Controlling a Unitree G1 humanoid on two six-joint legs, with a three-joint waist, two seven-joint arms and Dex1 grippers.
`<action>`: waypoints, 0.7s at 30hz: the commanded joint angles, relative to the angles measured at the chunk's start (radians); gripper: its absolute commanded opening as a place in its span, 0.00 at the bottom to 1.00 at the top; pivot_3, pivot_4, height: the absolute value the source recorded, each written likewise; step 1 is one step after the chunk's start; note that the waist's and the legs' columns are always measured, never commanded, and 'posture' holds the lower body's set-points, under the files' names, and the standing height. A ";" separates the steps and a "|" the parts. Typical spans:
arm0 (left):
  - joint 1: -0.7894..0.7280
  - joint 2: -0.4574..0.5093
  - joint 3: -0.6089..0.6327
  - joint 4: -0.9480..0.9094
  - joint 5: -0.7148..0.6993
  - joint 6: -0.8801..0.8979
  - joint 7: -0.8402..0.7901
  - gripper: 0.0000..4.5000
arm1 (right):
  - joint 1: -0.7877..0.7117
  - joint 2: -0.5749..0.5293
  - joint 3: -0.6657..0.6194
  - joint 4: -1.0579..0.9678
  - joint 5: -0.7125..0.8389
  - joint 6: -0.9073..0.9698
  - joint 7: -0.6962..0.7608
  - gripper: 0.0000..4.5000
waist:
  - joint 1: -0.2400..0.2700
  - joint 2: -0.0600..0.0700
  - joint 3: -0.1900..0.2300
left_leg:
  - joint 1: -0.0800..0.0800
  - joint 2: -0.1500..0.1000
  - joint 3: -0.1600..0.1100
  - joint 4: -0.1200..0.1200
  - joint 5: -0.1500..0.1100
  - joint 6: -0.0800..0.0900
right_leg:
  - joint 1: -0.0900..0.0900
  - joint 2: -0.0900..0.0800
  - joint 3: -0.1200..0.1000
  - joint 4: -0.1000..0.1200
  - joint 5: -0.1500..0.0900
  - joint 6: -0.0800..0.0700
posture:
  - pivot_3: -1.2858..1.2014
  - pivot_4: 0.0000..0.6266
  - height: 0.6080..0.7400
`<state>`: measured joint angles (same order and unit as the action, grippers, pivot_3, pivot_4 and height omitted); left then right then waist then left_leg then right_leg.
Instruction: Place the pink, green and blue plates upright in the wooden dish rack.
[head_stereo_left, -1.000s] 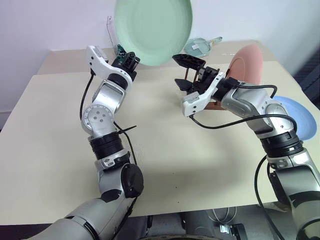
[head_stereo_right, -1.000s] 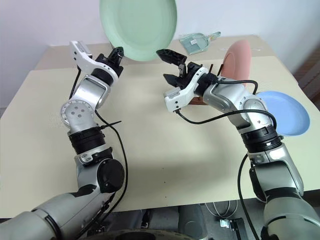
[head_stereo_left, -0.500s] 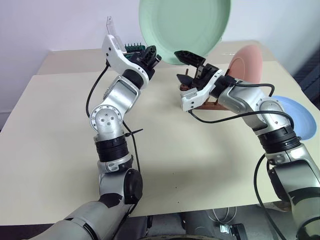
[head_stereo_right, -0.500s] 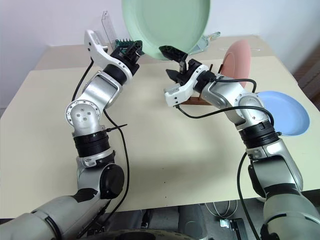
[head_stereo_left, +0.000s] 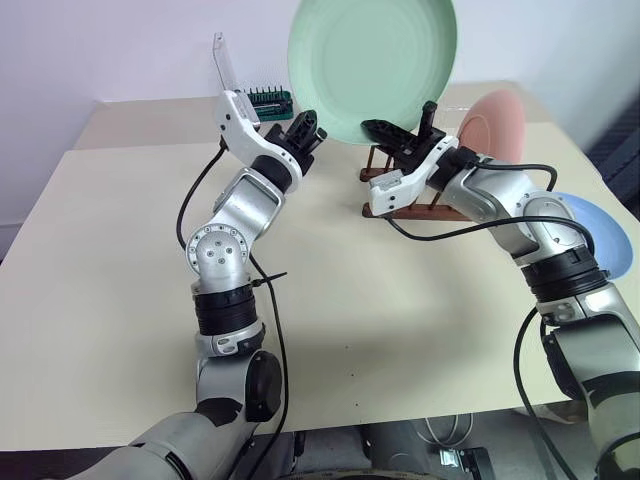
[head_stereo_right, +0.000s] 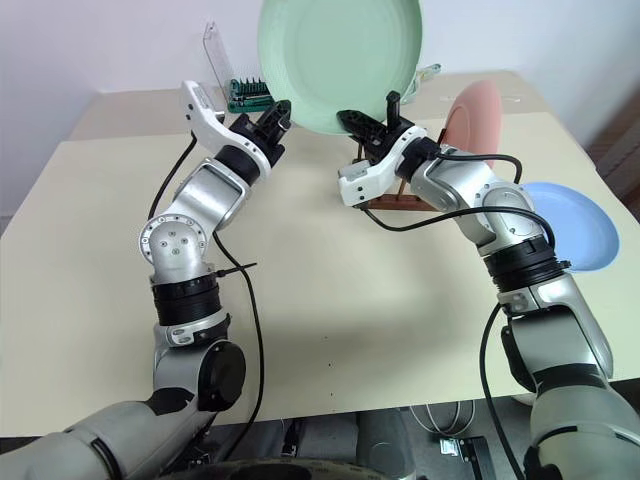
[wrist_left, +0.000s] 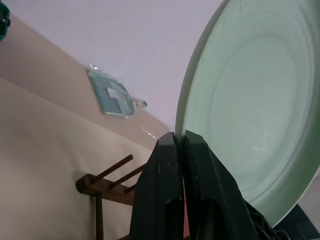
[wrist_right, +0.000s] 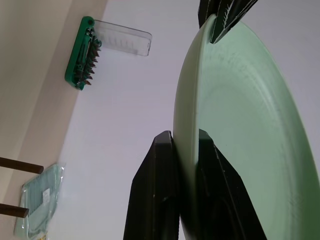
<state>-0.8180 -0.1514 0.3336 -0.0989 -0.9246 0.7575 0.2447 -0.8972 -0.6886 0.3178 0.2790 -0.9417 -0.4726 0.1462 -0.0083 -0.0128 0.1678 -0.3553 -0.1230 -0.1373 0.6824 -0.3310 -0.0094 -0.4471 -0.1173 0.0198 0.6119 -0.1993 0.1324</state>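
The green plate (head_stereo_left: 373, 67) is held upright in the air above the table (head_stereo_left: 120, 290), its face toward the camera. The left gripper (head_stereo_left: 306, 130) pinches its lower left rim; the right gripper (head_stereo_left: 400, 128) is clamped on the lower rim just beside it. Behind stands the wooden dish rack (head_stereo_left: 425, 205) with the pink plate (head_stereo_left: 497, 123) upright in it. The blue plate (head_stereo_left: 608, 232) lies flat, well apart.

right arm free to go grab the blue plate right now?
Probably not: the right end effector is shut on the green plate, shared with the left end effector. The blue plate itself lies uncovered on the table.
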 joint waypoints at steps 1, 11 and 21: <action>-0.017 0.016 -0.039 -0.002 0.016 -0.012 -0.027 0.00 | -0.037 -0.019 -0.026 -0.007 0.014 0.006 -0.032 0.00 | 0.000 0.000 0.000 | 0.000 0.000 0.000 0.000 0.000 0.000 | 0.000 0.000 0.000 0.000 0.000 0.000 | 0.52 0.24 1.00; -0.010 0.070 -0.017 -0.026 -0.087 0.020 -0.105 0.89 | -0.038 -0.056 -0.032 0.017 0.021 0.008 -0.051 0.00 | -0.001 0.000 0.000 | 0.000 0.000 0.000 0.000 0.000 0.000 | 0.000 0.000 0.000 0.000 0.000 0.000 | 0.52 0.24 1.00; 0.068 0.568 -0.256 -0.055 0.272 -0.138 -0.590 0.99 | -0.148 0.131 -0.344 -0.051 0.821 0.181 0.178 0.00 | -0.008 0.001 0.000 | 0.000 0.001 0.000 -0.002 0.000 0.000 | -0.001 0.002 0.002 -0.001 0.000 -0.001 | 0.52 0.24 1.00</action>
<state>-0.7406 0.3799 0.0793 -0.1567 -0.7068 0.6787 -0.2839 -1.0071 -0.5748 0.0665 0.2839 -0.3116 -0.3592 0.2768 -0.0164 -0.0118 0.1679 -0.3549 -0.1216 -0.1376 0.6802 -0.3310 -0.0094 -0.4476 -0.1156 0.0211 0.6112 -0.1991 0.1315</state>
